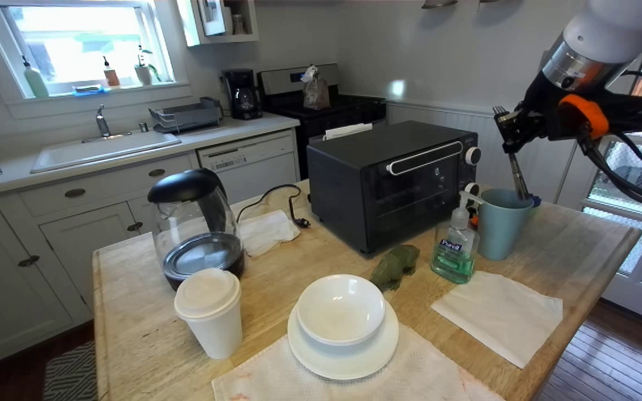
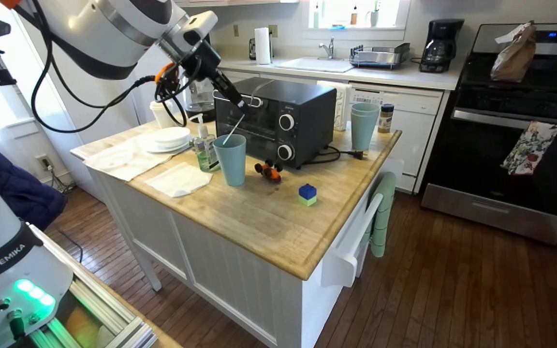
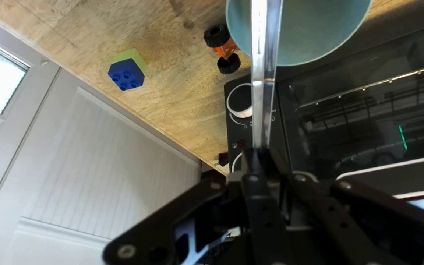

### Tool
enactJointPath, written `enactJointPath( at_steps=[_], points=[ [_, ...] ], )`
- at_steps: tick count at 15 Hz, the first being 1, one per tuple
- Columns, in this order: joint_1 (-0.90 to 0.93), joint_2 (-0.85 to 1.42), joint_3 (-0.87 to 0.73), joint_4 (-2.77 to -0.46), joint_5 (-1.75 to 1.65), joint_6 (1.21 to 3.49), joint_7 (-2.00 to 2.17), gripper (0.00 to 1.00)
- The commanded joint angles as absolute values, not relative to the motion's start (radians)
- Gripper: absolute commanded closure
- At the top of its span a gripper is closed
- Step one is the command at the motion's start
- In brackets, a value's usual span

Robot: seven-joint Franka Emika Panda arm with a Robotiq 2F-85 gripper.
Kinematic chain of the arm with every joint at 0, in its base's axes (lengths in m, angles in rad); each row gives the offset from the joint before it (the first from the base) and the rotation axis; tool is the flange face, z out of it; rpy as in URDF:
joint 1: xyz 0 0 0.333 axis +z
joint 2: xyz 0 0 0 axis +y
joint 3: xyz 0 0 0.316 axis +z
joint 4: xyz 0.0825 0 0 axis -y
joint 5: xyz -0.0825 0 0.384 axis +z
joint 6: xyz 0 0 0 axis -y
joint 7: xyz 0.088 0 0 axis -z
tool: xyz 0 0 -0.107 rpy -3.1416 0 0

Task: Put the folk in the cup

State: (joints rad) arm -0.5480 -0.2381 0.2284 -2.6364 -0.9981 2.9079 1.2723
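Note:
The fork [image 1: 516, 174] is a slender metal piece held tilted, tines up and handle down. Its handle also shows in an exterior view [image 2: 233, 128] and the wrist view [image 3: 264, 73]. My gripper [image 1: 507, 131] is shut on the fork near the tines; its fingertips also show in an exterior view [image 2: 243, 106] and the wrist view [image 3: 261, 152]. The teal cup [image 1: 500, 231] stands upright on the table below, also seen in an exterior view [image 2: 233, 162] and the wrist view [image 3: 318, 33]. The handle's lower end is at the cup's mouth; its exact depth is unclear.
A Purell bottle [image 1: 455, 253] stands beside the cup. A black toaster oven [image 1: 399, 178] is close behind. A toy car [image 2: 270, 171] and a blue-green block [image 2: 307, 194] lie nearby. Stacked teal cups [image 2: 363, 128] stand by the oven. A napkin [image 1: 502, 312] lies in front.

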Motion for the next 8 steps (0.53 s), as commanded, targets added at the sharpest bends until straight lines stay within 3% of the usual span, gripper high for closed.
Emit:
enactJointPath(
  at_steps=[1,8],
  points=[
    [-0.599,-0.197,0.276,-2.615,-1.150,2.917,1.406,0.97],
    [-0.610,-0.120,0.307,-2.587,-1.354,2.895,1.642,0.97]
  ],
)
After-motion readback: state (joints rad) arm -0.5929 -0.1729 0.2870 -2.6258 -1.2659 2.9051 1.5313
